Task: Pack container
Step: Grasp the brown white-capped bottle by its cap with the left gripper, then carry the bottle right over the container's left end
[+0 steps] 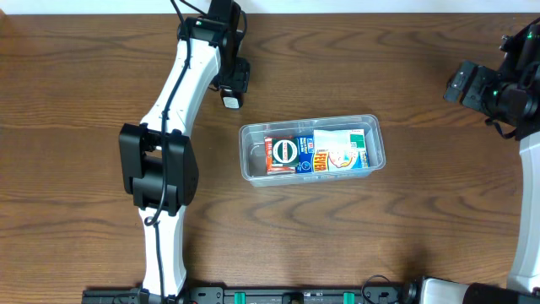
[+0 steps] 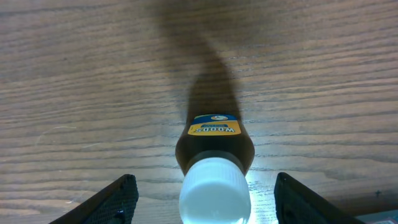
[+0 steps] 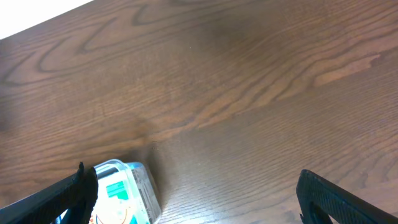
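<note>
The clear plastic container (image 1: 377, 143) lies at the table's middle and holds a few flat printed boxes (image 1: 316, 153). A small brown bottle (image 1: 229, 101) with a white cap and a yellow label stands to its upper left. In the left wrist view the bottle (image 2: 214, 146) points its cap at the camera. My left gripper (image 1: 233, 84) is open, its fingers (image 2: 205, 182) on either side of the cap, apart from it. My right gripper (image 1: 472, 84) is open and empty at the far right. Its view (image 3: 196, 177) shows a corner of the container (image 3: 140, 180) at lower left.
The table is dark brown wood (image 1: 380, 236). Its far edge meets a white surface at the top (image 1: 380, 5). The left arm (image 1: 164, 127) stretches from the front edge to the back left. Arm bases line the front edge.
</note>
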Tool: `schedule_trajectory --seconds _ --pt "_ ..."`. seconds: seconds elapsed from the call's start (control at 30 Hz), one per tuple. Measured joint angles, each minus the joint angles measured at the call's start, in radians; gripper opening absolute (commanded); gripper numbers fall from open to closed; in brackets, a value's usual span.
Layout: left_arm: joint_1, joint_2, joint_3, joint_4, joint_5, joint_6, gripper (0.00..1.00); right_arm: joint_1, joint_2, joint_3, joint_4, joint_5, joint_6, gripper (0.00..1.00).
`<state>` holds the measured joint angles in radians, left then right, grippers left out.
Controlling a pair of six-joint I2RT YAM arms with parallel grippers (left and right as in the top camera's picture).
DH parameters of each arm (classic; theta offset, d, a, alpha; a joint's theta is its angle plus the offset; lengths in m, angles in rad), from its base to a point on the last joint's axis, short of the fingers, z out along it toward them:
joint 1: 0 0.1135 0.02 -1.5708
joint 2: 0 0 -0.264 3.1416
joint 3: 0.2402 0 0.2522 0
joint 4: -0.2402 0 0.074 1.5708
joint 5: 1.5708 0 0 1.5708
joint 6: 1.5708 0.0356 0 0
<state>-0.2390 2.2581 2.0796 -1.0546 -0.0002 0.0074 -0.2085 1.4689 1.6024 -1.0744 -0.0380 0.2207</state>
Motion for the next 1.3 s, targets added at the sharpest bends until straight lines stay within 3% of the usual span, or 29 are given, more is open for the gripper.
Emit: schedule_trajectory --seconds 0.23,0.8,1.3 --pt "0.000 0.031 -0.004 0.000 0.002 -0.002 0.59 0.000 0.000 0.000 0.000 0.000 0.000 0.99" --pt "0.000 0.029 -0.007 0.003 0.016 -0.001 0.19 0.000 0.000 0.000 0.000 0.000 0.000 0.99" --pt "0.000 0.019 -0.008 -0.041 0.016 -0.001 0.15 0.000 0.000 0.000 0.000 0.000 0.000 0.99"
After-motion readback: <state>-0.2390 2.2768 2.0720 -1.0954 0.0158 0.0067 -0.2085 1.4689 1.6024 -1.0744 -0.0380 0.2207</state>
